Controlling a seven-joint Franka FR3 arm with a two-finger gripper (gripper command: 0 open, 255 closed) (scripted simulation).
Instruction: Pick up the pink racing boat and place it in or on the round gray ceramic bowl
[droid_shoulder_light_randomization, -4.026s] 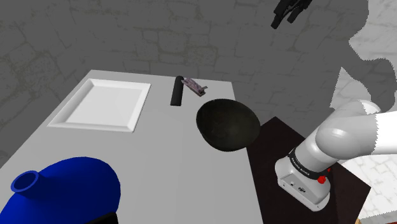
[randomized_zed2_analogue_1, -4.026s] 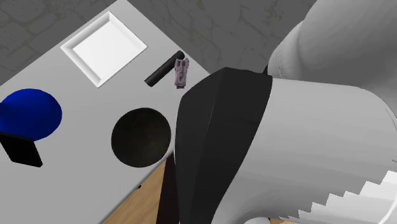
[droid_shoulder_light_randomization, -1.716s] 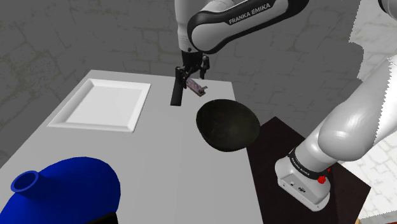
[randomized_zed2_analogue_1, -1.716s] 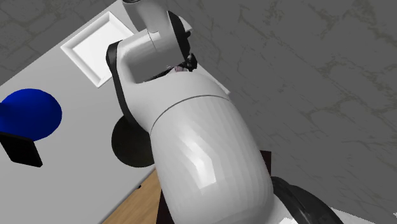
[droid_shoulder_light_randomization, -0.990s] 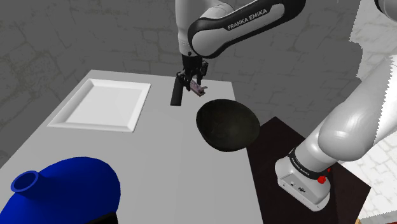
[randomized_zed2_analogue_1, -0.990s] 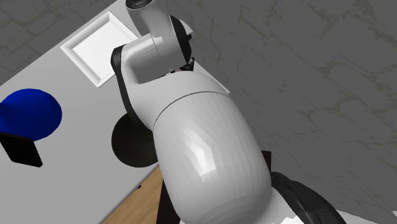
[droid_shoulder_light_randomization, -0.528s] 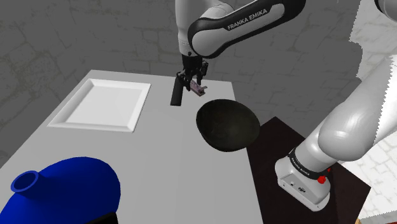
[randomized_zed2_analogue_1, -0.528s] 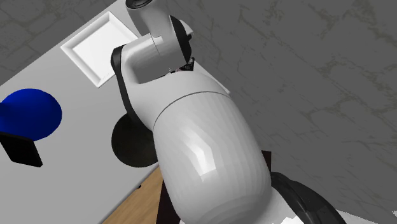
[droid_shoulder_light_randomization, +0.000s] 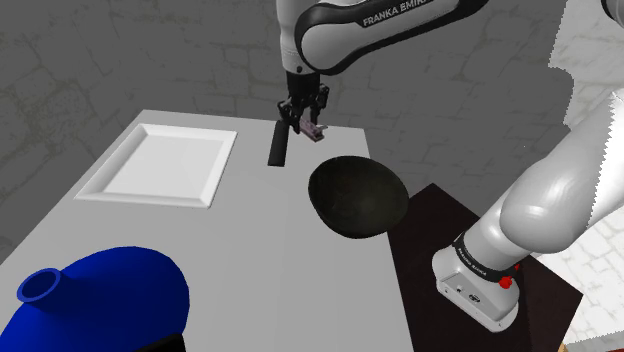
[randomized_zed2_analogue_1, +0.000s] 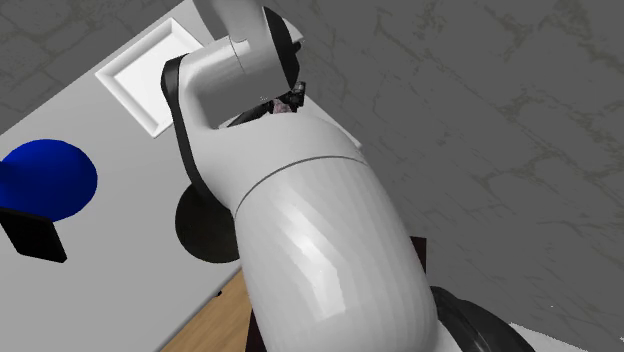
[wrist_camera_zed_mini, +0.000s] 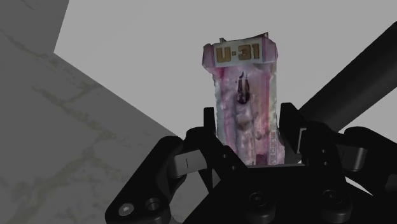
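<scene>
So the gripper (droid_shoulder_light_randomization: 304, 119) is clamped on the pink boat (wrist_camera_zed_mini: 245, 105), holding it just above the far edge of the table (droid_shoulder_light_randomization: 255, 265) beside a black stick (droid_shoulder_light_randomization: 277, 144), so the grab looks done and next it needs carrying nearer, toward the shoulder view's right, over the dark bowl (droid_shoulder_light_randomization: 357, 197).

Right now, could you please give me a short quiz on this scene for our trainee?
1. True or false: the pincer is shut on the pink boat.
2. What marking does the boat carry?
3. In the shoulder view, which lies nearest the boat: A black cylinder, B white tray, C blue vase?
Key: 1 true; 2 U-31; 3 A.
</scene>
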